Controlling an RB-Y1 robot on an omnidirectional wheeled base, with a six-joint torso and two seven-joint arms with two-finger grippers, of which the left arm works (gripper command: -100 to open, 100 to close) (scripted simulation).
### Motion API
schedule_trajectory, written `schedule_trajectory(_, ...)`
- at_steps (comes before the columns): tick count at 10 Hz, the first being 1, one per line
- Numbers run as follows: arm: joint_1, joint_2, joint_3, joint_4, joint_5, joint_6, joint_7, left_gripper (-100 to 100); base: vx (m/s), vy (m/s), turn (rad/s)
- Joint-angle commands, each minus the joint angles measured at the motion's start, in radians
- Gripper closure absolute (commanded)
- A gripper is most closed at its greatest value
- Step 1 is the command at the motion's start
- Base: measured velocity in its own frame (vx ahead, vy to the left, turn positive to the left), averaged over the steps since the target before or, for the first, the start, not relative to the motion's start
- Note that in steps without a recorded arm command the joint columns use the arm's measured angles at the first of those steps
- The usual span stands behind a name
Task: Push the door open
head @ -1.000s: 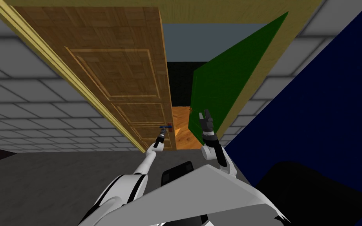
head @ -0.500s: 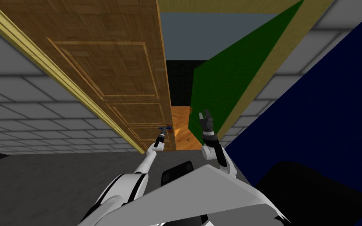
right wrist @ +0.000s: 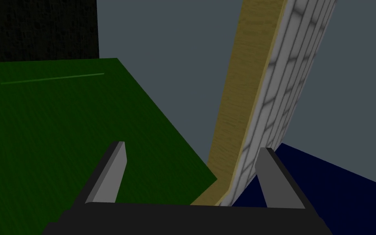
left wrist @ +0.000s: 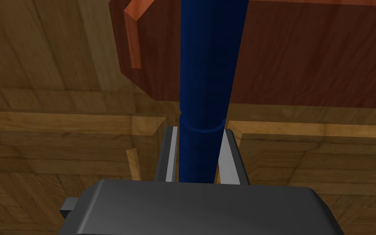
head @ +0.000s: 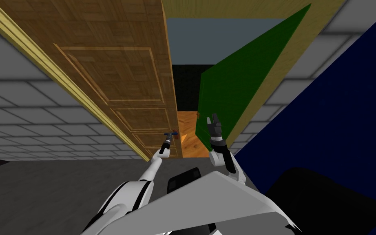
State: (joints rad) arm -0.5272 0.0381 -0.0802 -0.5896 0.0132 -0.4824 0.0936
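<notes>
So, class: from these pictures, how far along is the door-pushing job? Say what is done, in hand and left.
Done: the left jaws are shut on the blue handle, and the wooden door stands ajar, orange floor showing through the gap. In hand: the push, by that handle. Left: swinging it wider; the right jaws are open, idle by the green panel.

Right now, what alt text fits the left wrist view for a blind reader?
The left gripper is shut on a dark blue door handle, which runs to a reddish-brown plate on the brown wooden door.
</notes>
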Motion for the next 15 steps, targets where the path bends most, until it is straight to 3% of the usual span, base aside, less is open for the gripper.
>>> schedule_trajectory(1, -0.003, 0.016, 0.015, -0.017, 0.004, 0.005, -0.004, 100, 0.182, -0.113, 0.063)
schedule_trajectory(7, -0.001, 0.03, 0.037, -0.015, 0.011, 0.005, -0.013, 100, 0.094, -0.061, 0.02)
schedule_trajectory(13, 0.005, 0.058, 0.095, -0.011, 0.029, 0.004, -0.034, 100, 0.132, -0.096, 0.05)
schedule_trajectory(15, 0.005, 0.058, 0.095, -0.009, 0.029, 0.004, -0.034, 100, 0.092, -0.065, 0.015)
